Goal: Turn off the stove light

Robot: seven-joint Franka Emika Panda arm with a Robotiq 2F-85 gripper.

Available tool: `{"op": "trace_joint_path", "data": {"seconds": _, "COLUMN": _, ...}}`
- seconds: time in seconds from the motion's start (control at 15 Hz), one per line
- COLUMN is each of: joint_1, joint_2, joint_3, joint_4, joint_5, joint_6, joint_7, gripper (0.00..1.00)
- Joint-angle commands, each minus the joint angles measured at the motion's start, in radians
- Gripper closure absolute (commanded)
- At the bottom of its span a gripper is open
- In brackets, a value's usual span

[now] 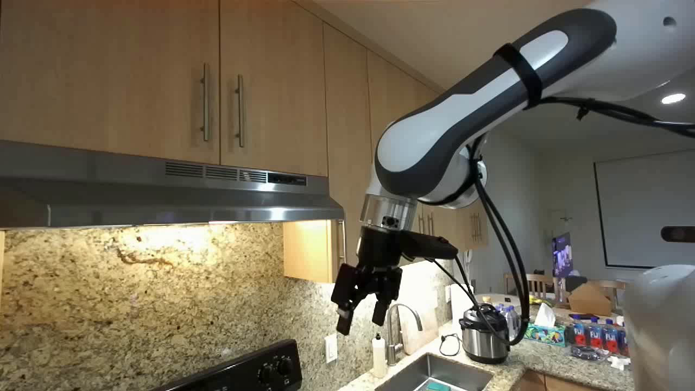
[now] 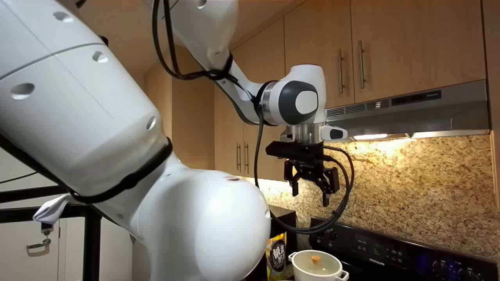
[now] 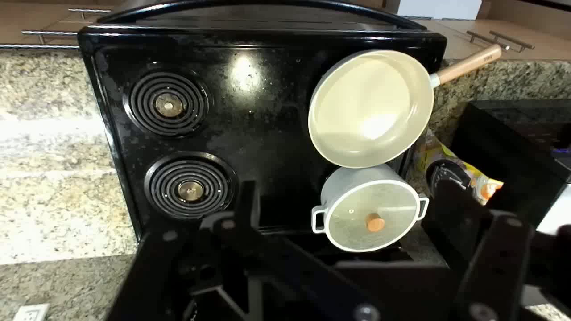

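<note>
Presently, the stove light [image 2: 370, 137] is lit; it is on the underside of the hood [image 1: 136, 195], above the stove [image 3: 267, 138]. The gripper [image 1: 361, 321] hangs lower than the hood and, it seems, apart from it, with its jaws wide and nothing between them. I think it may knock the hood's lower edge, because it points down while the dark strip [image 1: 286, 179], probably the controls, sits on the front face. So spread, it may also press a wrong place; the strip's details are too small to read. The hanging cable [image 2: 335, 215] might catch too. The light faces downward, and its long axis seems to run level, along the hood; the strip lies likewise.
</note>
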Motion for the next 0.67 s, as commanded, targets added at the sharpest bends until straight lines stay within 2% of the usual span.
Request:
{"op": "trace_joint_path", "data": {"seconds": 0.0, "joint_1": -0.008, "joint_2": 0.001, "joint_3": 0.008, "joint_4": -0.009, "joint_5": 0.007, "joint_6": -0.008, "joint_7": -0.005, "gripper": 0.0}}
{"op": "trace_joint_path", "data": {"seconds": 0.6, "joint_1": -0.008, "joint_2": 0.011, "joint_3": 0.008, "joint_4": -0.026, "joint_5": 0.007, "joint_6": -0.008, "joint_7": -0.005, "gripper": 0.0}}
